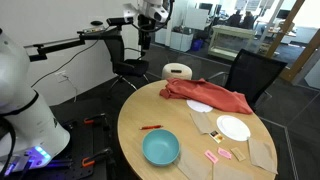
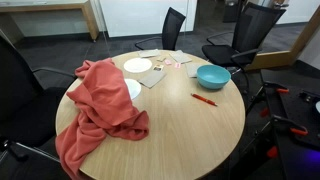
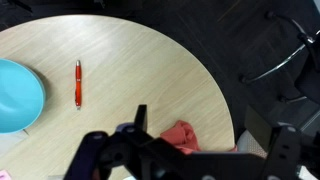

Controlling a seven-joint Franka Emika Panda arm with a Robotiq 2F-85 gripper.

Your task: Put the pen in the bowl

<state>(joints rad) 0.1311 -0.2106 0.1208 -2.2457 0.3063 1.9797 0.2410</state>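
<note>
The thin red pen [image 1: 151, 127] lies on the round wooden table [image 1: 180, 115], just beside the teal-blue bowl [image 1: 160, 148]. Both exterior views show them: the pen [image 2: 204, 99] and the bowl [image 2: 212, 75] are apart by a short gap. In the wrist view the pen [image 3: 78, 83] lies right of the bowl [image 3: 15, 95], which is empty. My gripper [image 1: 144, 38] hangs high above the table. In the wrist view its fingers [image 3: 200, 125] are spread wide with nothing between them.
A red cloth [image 2: 100, 105] drapes over one side of the table and part of a white plate. Another white plate [image 1: 233, 128], tan mats and small pink pieces [image 1: 218, 155] lie near the bowl. Black office chairs [image 1: 250, 72] stand around the table.
</note>
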